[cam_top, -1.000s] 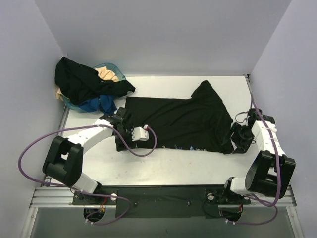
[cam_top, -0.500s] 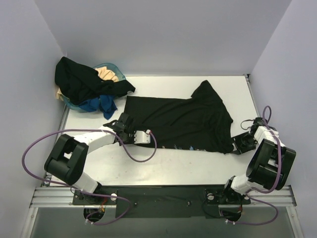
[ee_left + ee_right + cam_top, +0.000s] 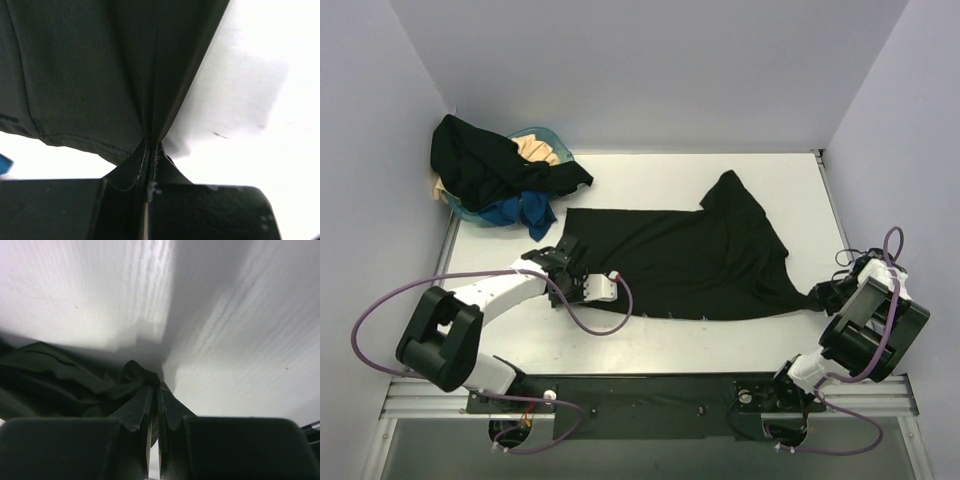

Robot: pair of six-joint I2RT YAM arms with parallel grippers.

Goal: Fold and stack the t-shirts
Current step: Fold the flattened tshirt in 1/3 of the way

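Our left fingers (image 3: 75,210) and right fingers (image 3: 65,450) have just shut tight, each pinching one near corner of the soft black cloth t-shirt (image 3: 690,265) spread on the flat white surface (image 3: 720,180), so we think we're still pulling it straight before folding.

White table (image 3: 650,172) w/ pale lilac walls (image 3: 650,70) on 3 sides, metal rail (image 3: 430,403) at near edge.

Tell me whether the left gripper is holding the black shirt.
Yes, the left gripper pinches a bunched edge of the black shirt between shut jaws.
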